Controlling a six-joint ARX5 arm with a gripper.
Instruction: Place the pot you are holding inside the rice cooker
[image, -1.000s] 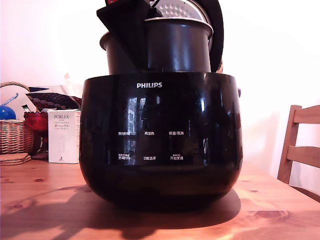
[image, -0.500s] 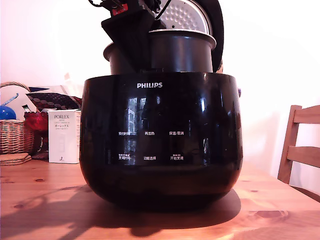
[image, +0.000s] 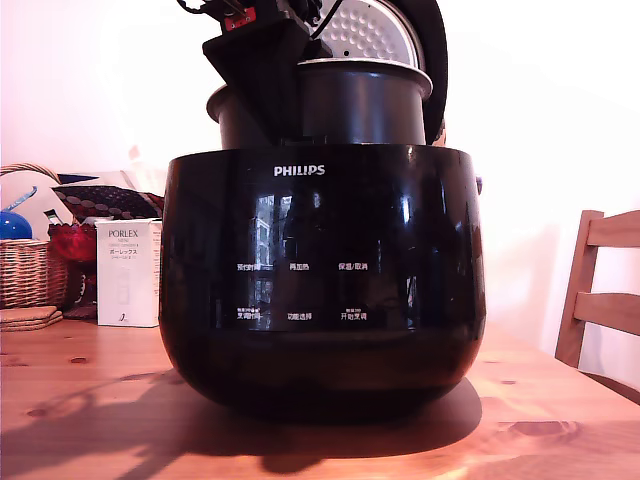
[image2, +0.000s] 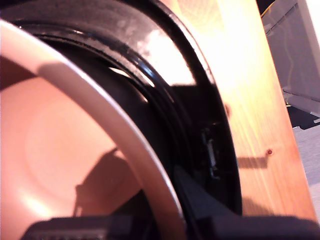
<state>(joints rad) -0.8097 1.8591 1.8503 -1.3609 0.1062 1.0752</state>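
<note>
On the wooden tabletop (image: 90, 400) the glossy black rice cooker (image: 322, 275) fills the foreground, and the pot (image: 360, 105) rises partway out of its opening, its rim grasped by the gripper (image: 262, 80), before the raised lid (image: 375, 28).

The cooker (image: 322, 280) is glossy black with white lettering; its lid (image: 368, 32) shows a dimpled silver plate. The pot (image: 355, 102) is matte dark grey. The table (image: 80, 420) is orange-brown knotted wood; the box (image: 128, 272) white.
</note>
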